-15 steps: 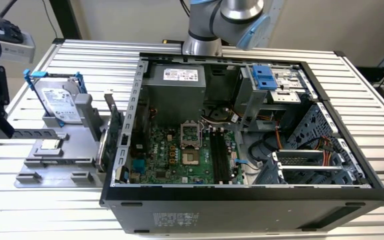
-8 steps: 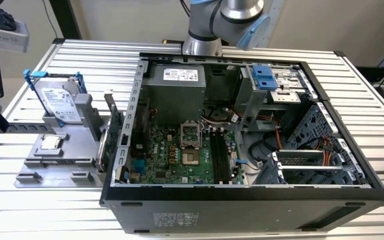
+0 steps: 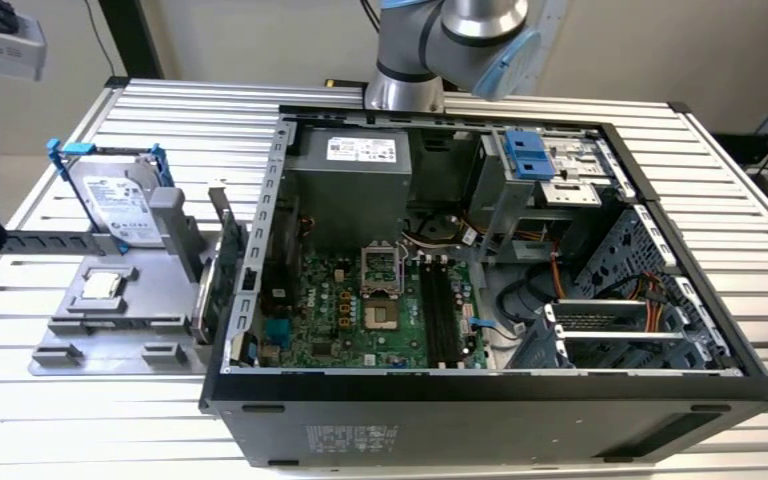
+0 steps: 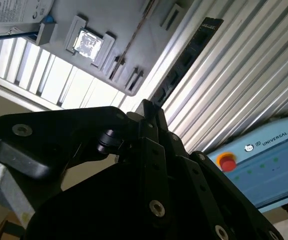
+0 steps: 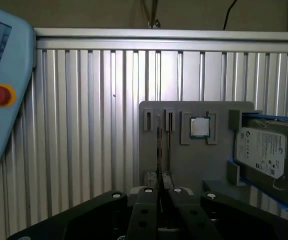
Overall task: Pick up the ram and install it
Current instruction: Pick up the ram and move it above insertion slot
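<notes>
Silver table with long ridges sits under everything. On it an open computer stands at the exterior view's right of a grey tray. In the first wrist view the gripper has its fingers pressed together, pinching one end of the ram. The ram points straight out past the fingertips, well apart from the tray. The computer's black slots run near to far.

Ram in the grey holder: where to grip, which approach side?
Pinch the ram across its two flat faces, around mid-length of the exposed top edge, coming down from above. In the first wrist view it shows as a thin line, so it likely stands on edge in the grey holder.
</notes>
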`<state>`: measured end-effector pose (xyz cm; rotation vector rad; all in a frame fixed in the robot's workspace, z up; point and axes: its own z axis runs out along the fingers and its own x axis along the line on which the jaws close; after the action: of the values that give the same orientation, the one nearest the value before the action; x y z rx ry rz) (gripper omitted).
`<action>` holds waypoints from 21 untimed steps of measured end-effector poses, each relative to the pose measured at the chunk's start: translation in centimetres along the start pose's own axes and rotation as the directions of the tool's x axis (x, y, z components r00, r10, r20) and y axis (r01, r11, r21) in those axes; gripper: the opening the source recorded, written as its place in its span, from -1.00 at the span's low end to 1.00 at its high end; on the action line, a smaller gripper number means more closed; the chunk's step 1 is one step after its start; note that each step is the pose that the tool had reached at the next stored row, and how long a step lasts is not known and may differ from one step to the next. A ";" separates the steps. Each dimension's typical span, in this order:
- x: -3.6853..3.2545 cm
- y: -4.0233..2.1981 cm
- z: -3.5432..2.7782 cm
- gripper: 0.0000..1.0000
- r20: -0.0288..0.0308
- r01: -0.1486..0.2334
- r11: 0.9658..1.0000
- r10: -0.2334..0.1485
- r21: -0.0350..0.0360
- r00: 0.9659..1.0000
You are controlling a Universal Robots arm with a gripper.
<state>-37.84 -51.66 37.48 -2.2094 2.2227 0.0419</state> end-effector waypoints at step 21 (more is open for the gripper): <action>-0.30 -2.71 -1.64 -1.00 -0.002 0.000 1.000 0.000 0.000 1.000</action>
<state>-35.11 -51.42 39.09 -2.2107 2.2236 0.0407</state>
